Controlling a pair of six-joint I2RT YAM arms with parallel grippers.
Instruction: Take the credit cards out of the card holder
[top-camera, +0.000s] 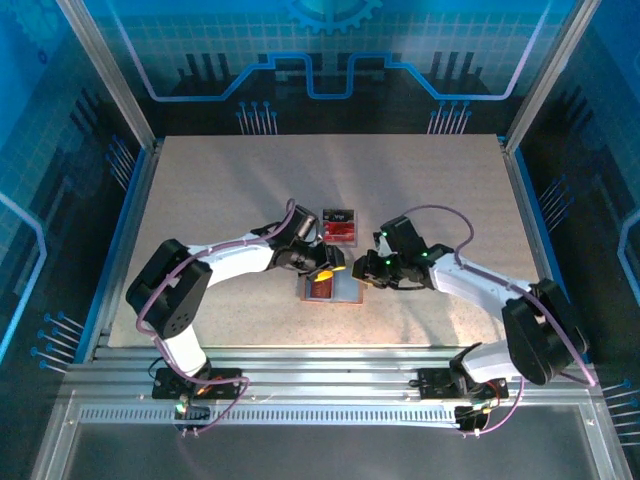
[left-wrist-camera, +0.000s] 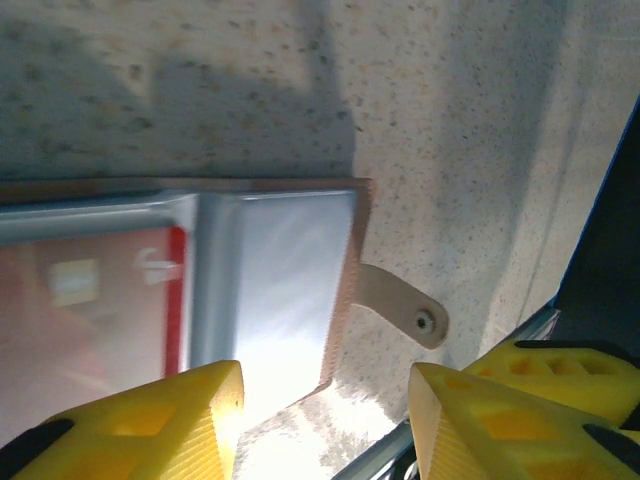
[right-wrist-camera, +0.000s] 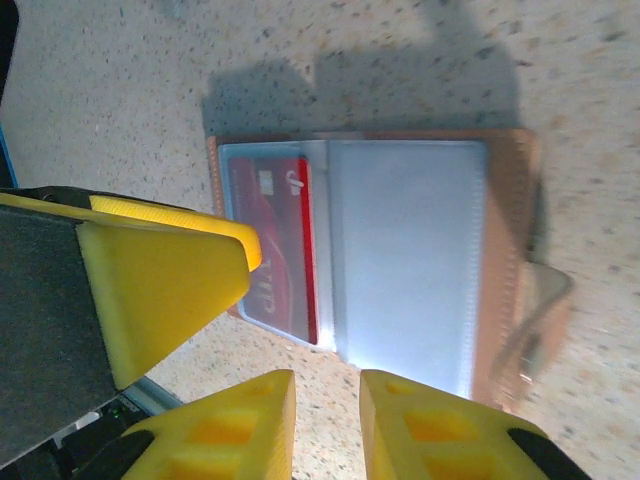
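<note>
We note the card holder (right-wrist-camera: 400, 270) lying open, pockets up, on the table (top-camera: 200, 200) between the arms, a red card (right-wrist-camera: 285, 230) in its end pocket; left gripper (left-wrist-camera: 325, 392) half-open, empty, over its edge; right gripper (right-wrist-camera: 327, 390) barely parted, empty, likely lining up a pinch.

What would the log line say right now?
card holder: open flat | red card: in holder | left gripper: open | right gripper: slightly open, empty

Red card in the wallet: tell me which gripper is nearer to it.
Left. The left gripper hangs over one end of the red card; the right gripper sits by the empty clear pocket of the wallet, away from the card.
</note>
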